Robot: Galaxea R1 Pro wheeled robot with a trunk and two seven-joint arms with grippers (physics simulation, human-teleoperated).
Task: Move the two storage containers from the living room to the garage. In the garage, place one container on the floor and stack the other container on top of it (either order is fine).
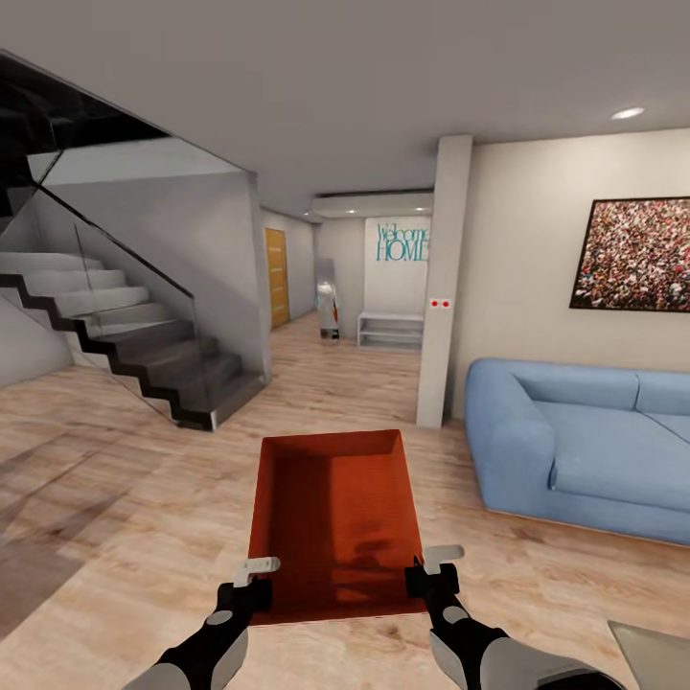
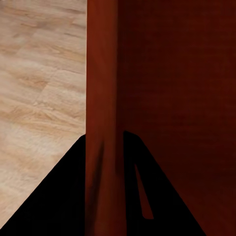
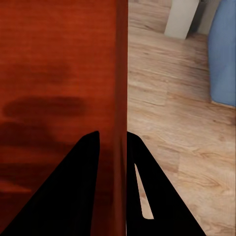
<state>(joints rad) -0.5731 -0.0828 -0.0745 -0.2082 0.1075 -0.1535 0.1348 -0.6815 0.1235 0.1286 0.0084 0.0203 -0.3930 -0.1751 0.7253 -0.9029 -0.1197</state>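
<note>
One orange-red storage container (image 1: 333, 517) hangs in front of me above the light wood planks of the living room, open side up and empty. My left gripper (image 1: 251, 585) is shut on its near left wall (image 2: 101, 98). My right gripper (image 1: 426, 572) is shut on its near right wall (image 3: 120, 88). In each wrist view the thin wall runs between two black fingers, with the container's inside on one side and wood floor on the other.
A blue sofa (image 1: 585, 446) stands at the right under a framed picture. A white column (image 1: 443, 278) rises just left of it. Dark stairs with a glass rail (image 1: 144, 335) fill the left. A hallway with an orange-wood door (image 1: 277, 278) runs ahead.
</note>
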